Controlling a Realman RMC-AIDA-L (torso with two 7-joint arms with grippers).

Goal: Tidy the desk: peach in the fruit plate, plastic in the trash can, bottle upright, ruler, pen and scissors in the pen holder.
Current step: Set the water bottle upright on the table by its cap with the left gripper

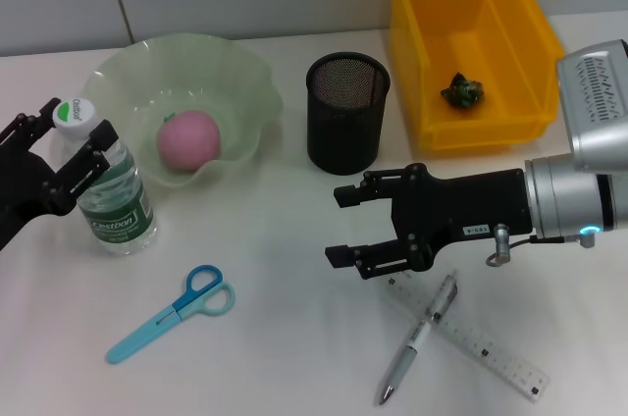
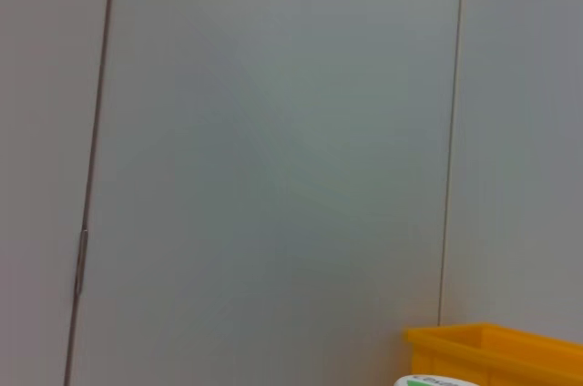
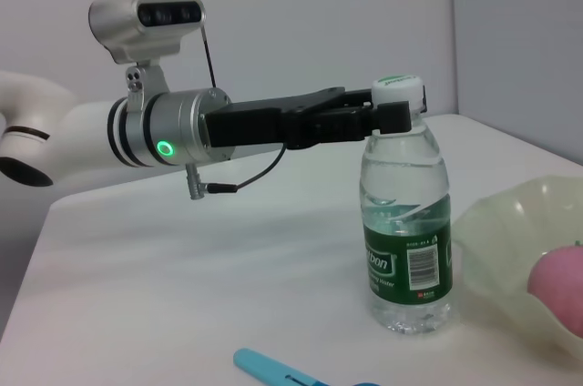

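The clear bottle (image 1: 113, 185) (image 3: 405, 222) with a green label stands upright at the left. My left gripper (image 1: 71, 141) (image 3: 387, 117) straddles its white cap, fingers open on either side. The pink peach (image 1: 188, 139) (image 3: 560, 281) lies in the pale green fruit plate (image 1: 235, 68). A crumpled green plastic (image 1: 461, 92) sits inside the yellow trash can (image 1: 530, 53). The blue scissors (image 1: 172, 313), the pen (image 1: 422, 338) and the clear ruler (image 1: 496, 349) lie flat on the table. My right gripper (image 1: 339, 227) hovers open just left of the pen and ruler. The black mesh pen holder (image 1: 347, 112) stands behind it.
The pen lies crossed over the ruler at the front right. The plate's rim (image 3: 501, 222) comes close to the bottle. The left wrist view shows only the wall, a corner of the yellow bin (image 2: 501, 350) and the bottle cap (image 2: 428, 380).
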